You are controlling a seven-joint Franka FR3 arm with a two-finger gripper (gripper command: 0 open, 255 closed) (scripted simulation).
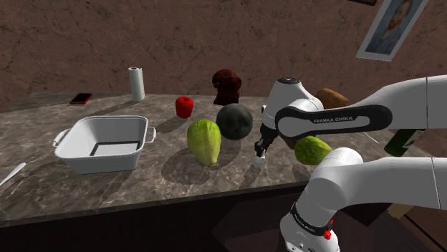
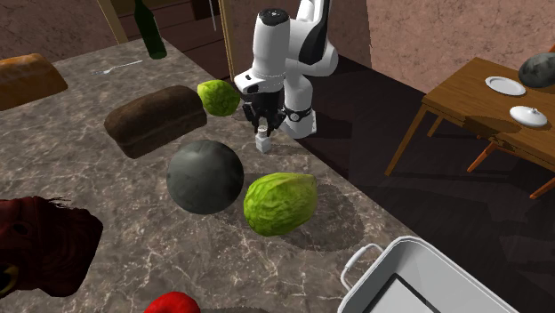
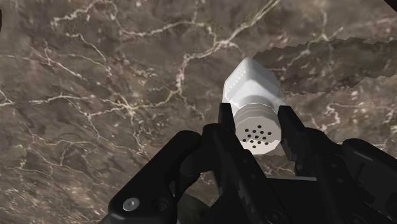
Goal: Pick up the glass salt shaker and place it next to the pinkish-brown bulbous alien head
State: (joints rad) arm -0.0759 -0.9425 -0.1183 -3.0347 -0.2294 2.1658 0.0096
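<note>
The grasp is made and the carry comes next. The gripper (image 3: pixel 256 130) is closed on the white shaker (image 3: pixel 253 86), its two black fingers pressed to either side of the perforated cap. In the shoulder view the shaker (image 1: pixel 259 162) hangs under the gripper (image 1: pixel 260 150) near the counter's (image 1: pixel 143 187) front edge. Whether its base rests on the stone or sits just clear of it I cannot tell. The head (image 1: pixel 227 86), dark reddish-brown here, stands well apart, toward the back of the counter. Between the two lies a dark ball (image 1: pixel 234 120), so a low, straight path looks blocked. The next move, as I judge it, calls for a clean vertical lift first. The shaker should then travel above the ball to bare stone just beside the head and come down upright before release. The second exterior view shows the ball (image 2: pixel 205 175) near the head (image 2: pixel 36 244), so the landing spot is tight. The grip sits high on the cap, so the shaker may swing or slip if the arm moves fast.
</note>
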